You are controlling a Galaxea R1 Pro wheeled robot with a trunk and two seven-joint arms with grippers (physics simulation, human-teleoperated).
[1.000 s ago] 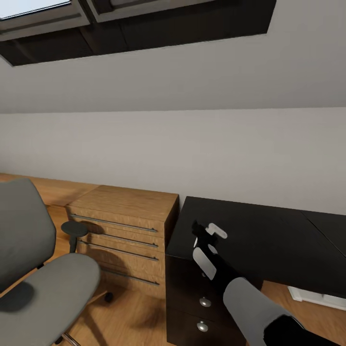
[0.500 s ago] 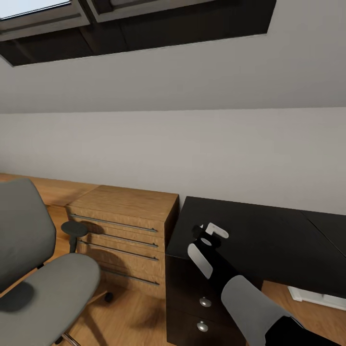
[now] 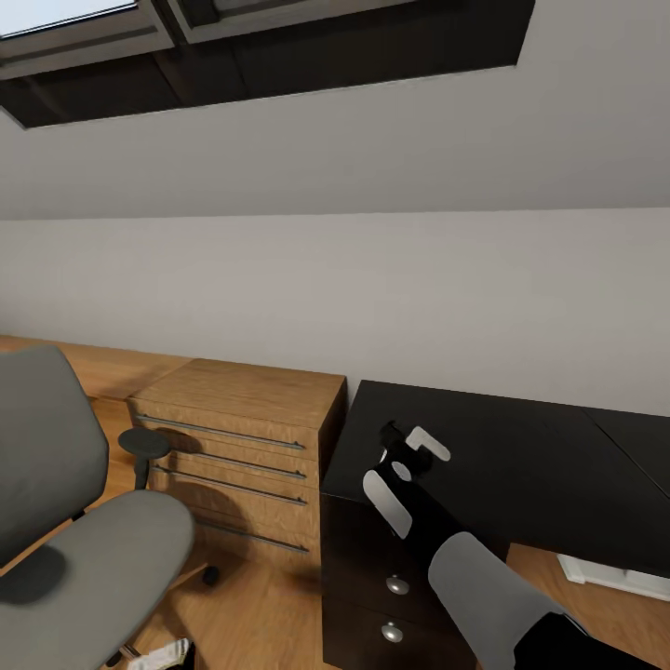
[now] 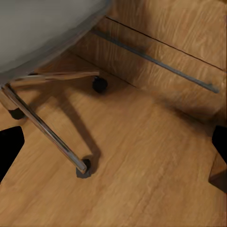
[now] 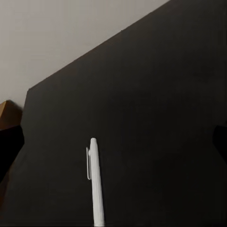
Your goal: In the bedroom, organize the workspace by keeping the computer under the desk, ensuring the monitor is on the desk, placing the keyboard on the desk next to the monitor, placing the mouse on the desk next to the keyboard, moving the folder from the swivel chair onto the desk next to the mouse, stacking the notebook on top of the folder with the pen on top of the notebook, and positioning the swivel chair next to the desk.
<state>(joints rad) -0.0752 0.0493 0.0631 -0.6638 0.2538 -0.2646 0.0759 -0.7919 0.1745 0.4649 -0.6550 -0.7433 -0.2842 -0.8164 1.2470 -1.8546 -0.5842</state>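
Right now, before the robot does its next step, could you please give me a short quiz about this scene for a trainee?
1. True or false: a blue folder lies on the swivel chair.
2. In the right wrist view, the pen is seen against: A) wood floor; B) a black top; C) grey cushion.
3. Fill in: the left wrist view shows the chair's chrome base and black ____.
Key: 1 false; 2 B; 3 casters.

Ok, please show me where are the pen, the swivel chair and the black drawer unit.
pen (image 5: 96,184): right wrist view, middle of its white barrel.
swivel chair (image 3: 88,568): head view, on the grey seat cushion.
black drawer unit (image 3: 358,568): head view, dark front, left of the round silver knobs.
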